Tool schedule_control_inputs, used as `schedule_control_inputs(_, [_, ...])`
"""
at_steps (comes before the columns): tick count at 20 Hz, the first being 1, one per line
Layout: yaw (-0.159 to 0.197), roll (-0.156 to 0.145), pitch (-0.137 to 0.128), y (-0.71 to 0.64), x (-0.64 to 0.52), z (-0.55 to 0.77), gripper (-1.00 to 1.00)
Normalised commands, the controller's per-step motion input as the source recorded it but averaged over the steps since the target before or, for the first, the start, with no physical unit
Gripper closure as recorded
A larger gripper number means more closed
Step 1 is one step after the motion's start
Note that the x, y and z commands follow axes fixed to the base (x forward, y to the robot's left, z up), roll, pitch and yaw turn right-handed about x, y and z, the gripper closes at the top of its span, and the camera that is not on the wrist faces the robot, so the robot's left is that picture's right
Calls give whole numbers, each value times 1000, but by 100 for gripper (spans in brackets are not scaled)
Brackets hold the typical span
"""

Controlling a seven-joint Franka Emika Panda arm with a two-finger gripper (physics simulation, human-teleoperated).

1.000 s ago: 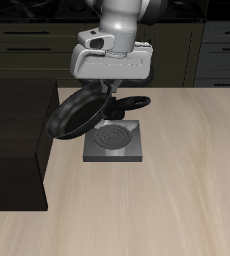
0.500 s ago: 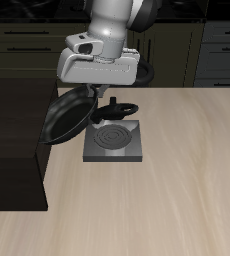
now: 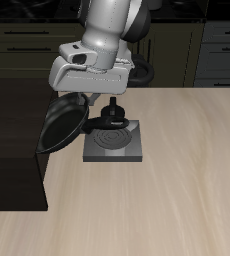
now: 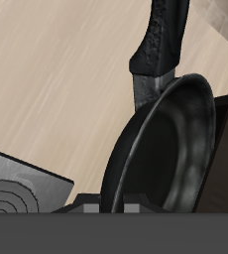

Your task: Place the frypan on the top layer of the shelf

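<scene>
The shelf (image 3: pixel 15 140) takes up one side of the table (image 3: pixel 187 190), a big dark box with a flat top, and that top carries nothing yet. Right at the shelf's edge hangs the frypan (image 3: pixel 63 122), lifted clear of the table and tipped steeply on its side, so its rim faces the shelf and its round bottom faces the burner plate (image 3: pixel 115 142). The pan sits about level with the shelf's upper edge, beside it, not resting on it.

Above the pan is the end effector (image 3: pixel 90 97), holding the frypan by its rim; the fingers themselves are hidden under the grey housing, but the pan hangs from it and the wrist view shows the long black handle (image 4: pixel 158 45) running out from the far side of the bowl (image 4: pixel 161 149).

Beyond the pan stands the grey burner plate with its spiral coil, bare now, and a small black knob (image 3: pixel 114 111) near its back edge.

As a judgement: pickup and lift are done and the carry is nearly over. What is left is to bring the pan over the shelf top, level it, set it down and release.
</scene>
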Motion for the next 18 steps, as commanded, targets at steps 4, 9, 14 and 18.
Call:
schedule_control_inputs(4, [41, -64, 34, -290, 65, -131, 100])
schedule_control_inputs(9, [15, -26, 17, -101, 24, -35, 100])
schedule_control_inputs(14, [26, -44, 18, -238, 15, -3, 100])
schedule_control_inputs(18, [-24, -66, 15, -406, 35, -4, 100])
